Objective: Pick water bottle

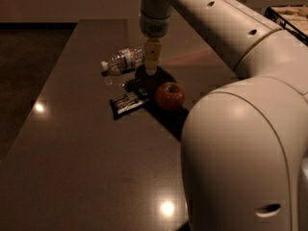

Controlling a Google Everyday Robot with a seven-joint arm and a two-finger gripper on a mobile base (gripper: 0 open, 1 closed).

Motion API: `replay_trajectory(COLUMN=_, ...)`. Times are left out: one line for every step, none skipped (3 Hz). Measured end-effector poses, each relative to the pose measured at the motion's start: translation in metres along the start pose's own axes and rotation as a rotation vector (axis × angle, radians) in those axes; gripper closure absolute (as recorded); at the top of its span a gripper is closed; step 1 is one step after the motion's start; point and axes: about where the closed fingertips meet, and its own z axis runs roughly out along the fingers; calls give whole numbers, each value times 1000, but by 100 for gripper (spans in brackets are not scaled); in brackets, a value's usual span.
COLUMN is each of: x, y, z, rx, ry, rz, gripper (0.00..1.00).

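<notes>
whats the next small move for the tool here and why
Probably slide the tool along the bottle toward its cap, then lower. It hangs by the bottle's base end, not over its middle, and the apple and wrapper lie close by.

It looked like a dim office break area, with a long polished counter [86, 177] showing light reflections [167, 208], a plain wall [57, 4] behind, an apple [169, 96] and snack bar [129, 102] laid out, and the gripper [151, 66] hanging over the counter beside the water bottle [124, 60].
</notes>
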Motion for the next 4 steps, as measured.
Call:
replay_trajectory(x=-1, y=-6, z=9, rx=-8, ry=24, rz=-1, gripper=0)
replay_trajectory(x=-5, y=-9, z=17, rx=-14, ry=43, rz=-8, gripper=0)
replay_trajectory(x=-11, y=-8, z=25, rx=-26, ry=50, rz=-29, gripper=0)
replay_trajectory(x=-19, y=-5, z=32, rx=-44, ry=56, rz=-57, gripper=20)
